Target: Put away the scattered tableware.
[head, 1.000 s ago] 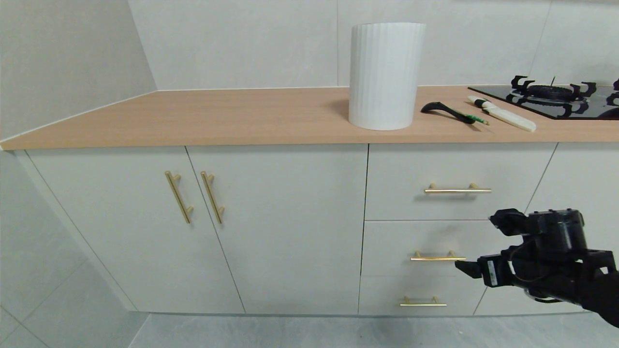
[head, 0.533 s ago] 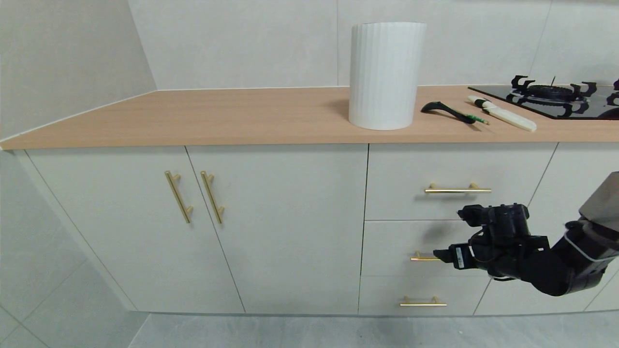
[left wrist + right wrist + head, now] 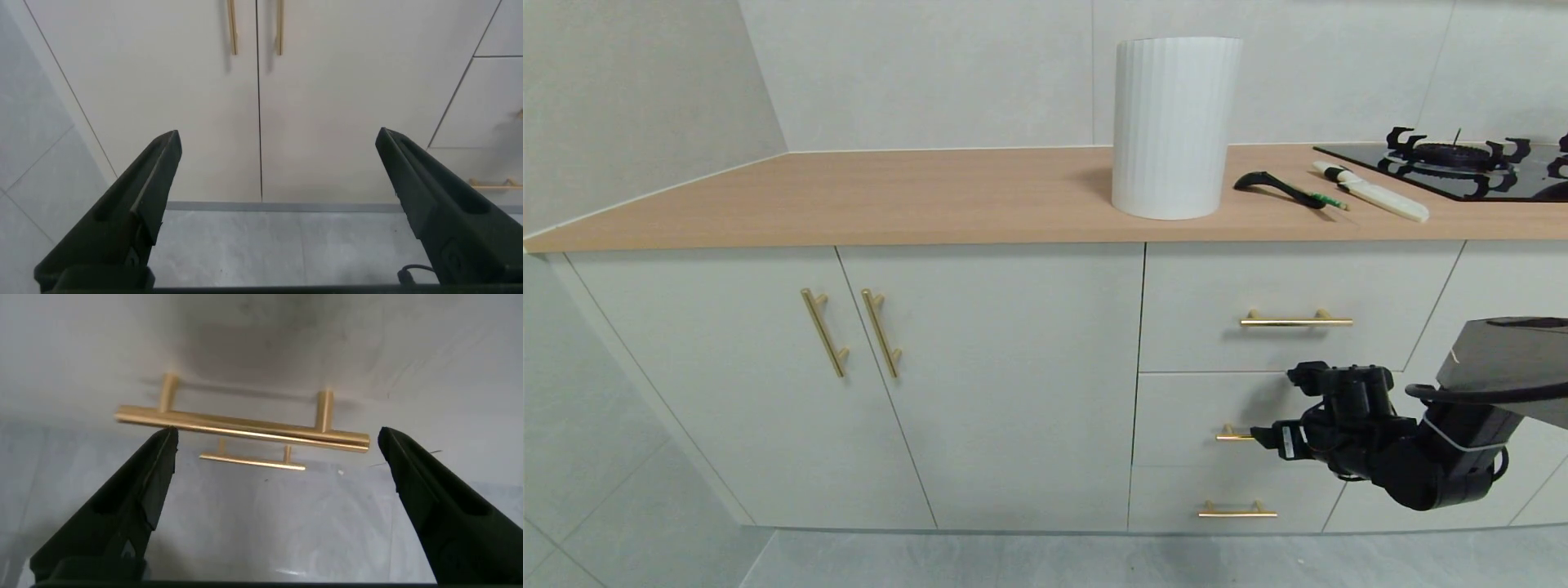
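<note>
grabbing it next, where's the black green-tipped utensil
Head view, right side: black utensil on the wooden countertop, between the white ribbed cylinder and white knife.

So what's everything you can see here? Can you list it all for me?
Counter: one, light wood, on top of the cabinets.
Ribbed container: one, white, standing on the counter.
Spoon-like utensil: one, black with a green end, lying beside the container.
Knife-like utensil: one, white, lying between the black utensil and the hob.
Hob: one, black, at the counter's right end.
Cabinet doors: two, pale grey with gold handles, under the counter.
Drawers: three, pale grey with gold bar handles, stacked below the container.
Left gripper: one, black, open, low before the cabinet doors.
Right gripper: one, black, open, at the middle drawer handle.
</note>
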Available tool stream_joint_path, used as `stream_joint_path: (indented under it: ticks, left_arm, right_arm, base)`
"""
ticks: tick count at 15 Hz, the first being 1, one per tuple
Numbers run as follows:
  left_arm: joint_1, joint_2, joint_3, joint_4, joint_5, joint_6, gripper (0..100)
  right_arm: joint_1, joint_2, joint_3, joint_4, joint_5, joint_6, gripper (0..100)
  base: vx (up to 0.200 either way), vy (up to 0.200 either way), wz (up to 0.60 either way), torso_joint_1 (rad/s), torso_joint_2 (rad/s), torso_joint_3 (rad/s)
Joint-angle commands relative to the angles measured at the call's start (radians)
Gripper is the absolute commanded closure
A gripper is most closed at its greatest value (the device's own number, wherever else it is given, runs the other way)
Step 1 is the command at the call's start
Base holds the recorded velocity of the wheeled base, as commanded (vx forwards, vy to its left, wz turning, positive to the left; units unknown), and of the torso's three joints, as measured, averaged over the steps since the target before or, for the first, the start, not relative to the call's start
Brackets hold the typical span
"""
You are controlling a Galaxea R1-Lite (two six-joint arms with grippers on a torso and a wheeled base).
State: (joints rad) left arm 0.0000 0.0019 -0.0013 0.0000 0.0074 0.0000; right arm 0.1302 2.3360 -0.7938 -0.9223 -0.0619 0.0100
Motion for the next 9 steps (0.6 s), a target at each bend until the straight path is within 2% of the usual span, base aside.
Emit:
stream_joint_path:
  ticks: [1,9]
  left_arm:
    - [0.0,0.0,0.0,0.0,0.0,0.0,0]
    - [0.0,0.0,0.001,0.0,0.0,0.0,0]
  right_arm:
    - [-0.004,0.048,-0.013,-0.021,-0.019,0.001,0]
    - [-0.001,0.137,-0.058,-0.136,-0.078,0.004,0]
  base:
    - [0.0,0.0,0.0,0.0,0.0,0.0]
    - [0.0,0.0,0.0,0.0,0.0,0.0]
